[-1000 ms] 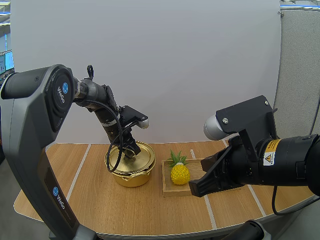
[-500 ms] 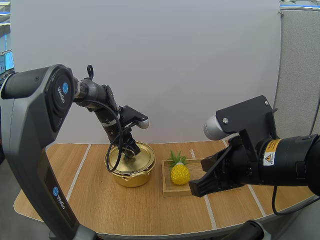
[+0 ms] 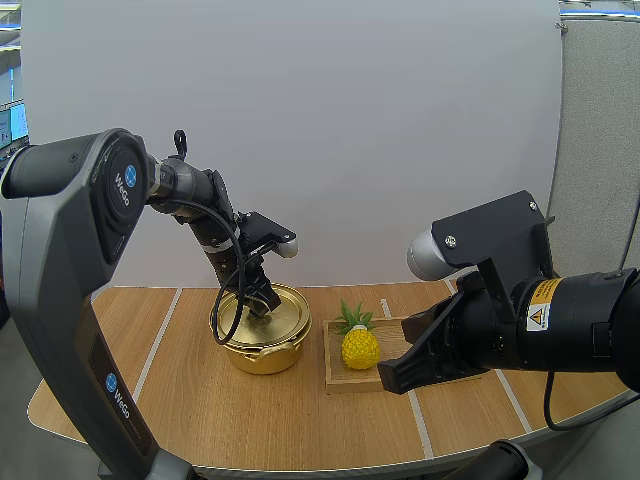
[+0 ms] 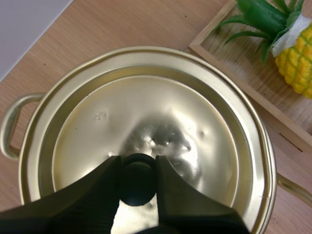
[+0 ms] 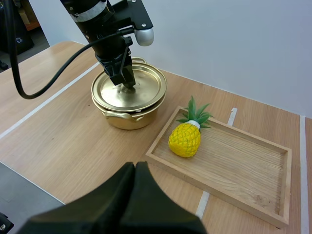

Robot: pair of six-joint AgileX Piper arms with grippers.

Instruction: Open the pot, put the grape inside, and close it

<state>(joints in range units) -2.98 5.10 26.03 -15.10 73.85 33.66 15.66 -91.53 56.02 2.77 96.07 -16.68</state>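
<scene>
Left gripper (image 4: 138, 161) clamps the lid knob (image 4: 138, 184); pineapple (image 3: 360, 347) at the pot's (image 3: 262, 357) three o'clock, nearer the closed, empty right gripper (image 5: 135, 167).

1. The pot (image 3: 262, 352) was shiny gold, and so was its lid (image 4: 92, 131); the lid's knob (image 4: 138, 181) was black.
2. The pineapple (image 5: 185, 140) was yellow with a darker criss-cross pattern, and its leaves were green.
3. The wooden tray (image 5: 243, 156) was pale tan with fine grain lines.
4. The tabletop (image 5: 63, 141) was light brown wood grain, crossed by white stripes.
5. Both arms' jaws were black.
</scene>
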